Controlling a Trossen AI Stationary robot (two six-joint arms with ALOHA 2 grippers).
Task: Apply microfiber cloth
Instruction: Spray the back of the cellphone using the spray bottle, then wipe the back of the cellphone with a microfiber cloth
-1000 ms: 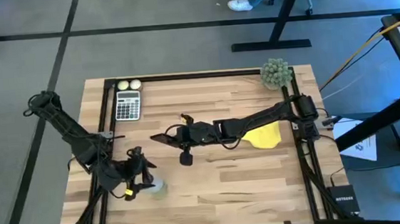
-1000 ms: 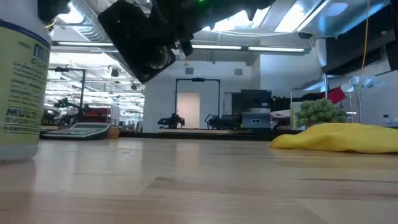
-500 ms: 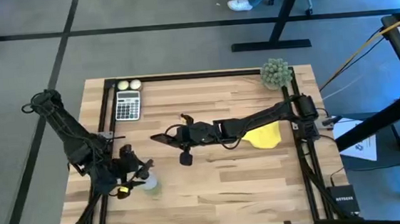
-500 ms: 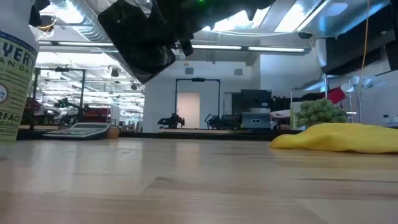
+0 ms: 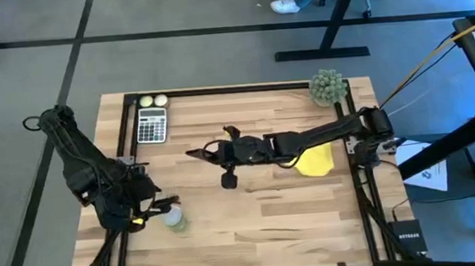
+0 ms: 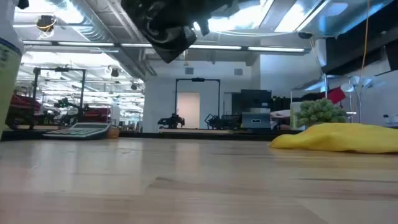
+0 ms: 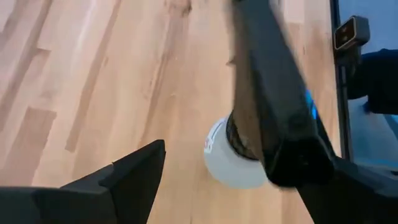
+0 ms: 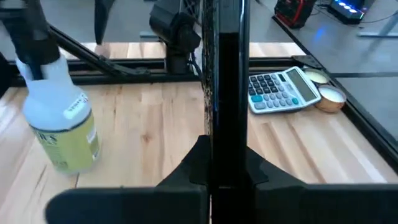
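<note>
The yellow microfiber cloth (image 5: 315,163) lies bunched on the wooden table at the right, partly under my right arm; the low view also shows the cloth (image 6: 339,137). Above the table's middle, my right gripper (image 5: 218,151) is shut on a black smartphone (image 8: 224,81). A spray bottle (image 5: 174,218) with a yellow-green label stands upright near the left front. My left gripper (image 5: 160,211) is open, its fingers on either side of the bottle's top (image 7: 231,163). My right gripper pinches the smartphone's near end (image 8: 224,158) between its two fingers. The fingers are level and point toward the table's left edge, lying along the phone. The phone stands on edge, reaches out past the fingertips and is lifted clear of the table. My left gripper has the bottle's black spray head between its fingers; whether it touches the bottle, I cannot tell.
A calculator (image 5: 152,124) and two small round pieces (image 5: 153,100) lie at the far left. A green bushy ornament (image 5: 327,86) stands at the far right corner. Bare board stretches along the near edge between the bottle and the right rail.
My left gripper has drawn back toward the table's left edge, and the bottle has slid a little that way with it, still upright. My right gripper has risen and shifted slightly toward the far right, carrying the phone higher above the table.
</note>
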